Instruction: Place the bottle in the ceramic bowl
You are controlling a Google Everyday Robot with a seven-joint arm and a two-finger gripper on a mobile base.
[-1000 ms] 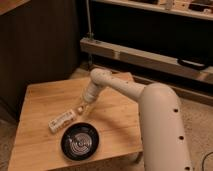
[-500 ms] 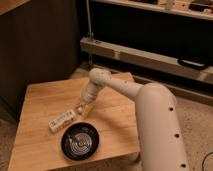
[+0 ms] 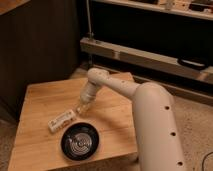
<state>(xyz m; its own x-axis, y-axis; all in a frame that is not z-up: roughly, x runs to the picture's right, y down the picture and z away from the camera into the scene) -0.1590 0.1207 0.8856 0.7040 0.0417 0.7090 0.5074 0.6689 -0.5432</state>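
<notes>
The bottle (image 3: 61, 120) lies on its side on the wooden table (image 3: 42, 97), clear with a white label, just up-left of the bowl. The ceramic bowl (image 3: 80, 142) is black with pale rings inside and sits near the table's front edge. My gripper (image 3: 82, 108) hangs from the white arm (image 3: 145, 110) and points down at the table, at the bottle's upper end and above the bowl's far rim. It is closing around the bottle.
The table stands against a dark wooden wall (image 3: 40, 45) on the left. A metal shelf rack (image 3: 145, 55) runs behind the table. The arm's thick white link fills the lower right. Speckled floor (image 3: 195, 125) lies to the right.
The gripper has moved a little down and left, closer to the bottle. The bottle and the bowl have not moved.
</notes>
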